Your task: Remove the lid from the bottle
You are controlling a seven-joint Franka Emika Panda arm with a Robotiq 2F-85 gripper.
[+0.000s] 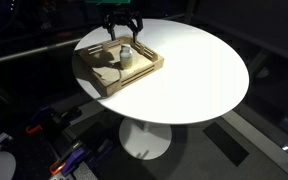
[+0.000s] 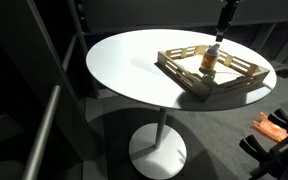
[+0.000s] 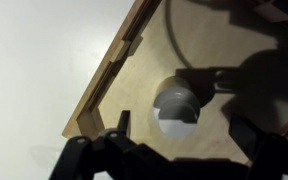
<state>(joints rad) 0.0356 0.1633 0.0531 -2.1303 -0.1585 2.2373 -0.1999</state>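
A small pale bottle (image 1: 125,60) stands upright inside a wooden tray (image 1: 144,73) on a round white table; it also shows in the other exterior view (image 2: 210,66). Its small pale lid (image 1: 125,49) sits on top. My gripper (image 1: 123,32) hangs open a little above the bottle, with a finger on each side and not touching it. In the wrist view I look straight down on the lid (image 3: 176,98) and the bottle's body (image 3: 179,123), which lie between my open fingers (image 3: 184,138).
The tray (image 2: 189,82) has low slatted walls and sits near the edge of the white table (image 1: 199,70). A tray wall (image 3: 109,80) runs diagonally to the bottle's left in the wrist view. Orange-handled clamps are fixed to a dark stand.
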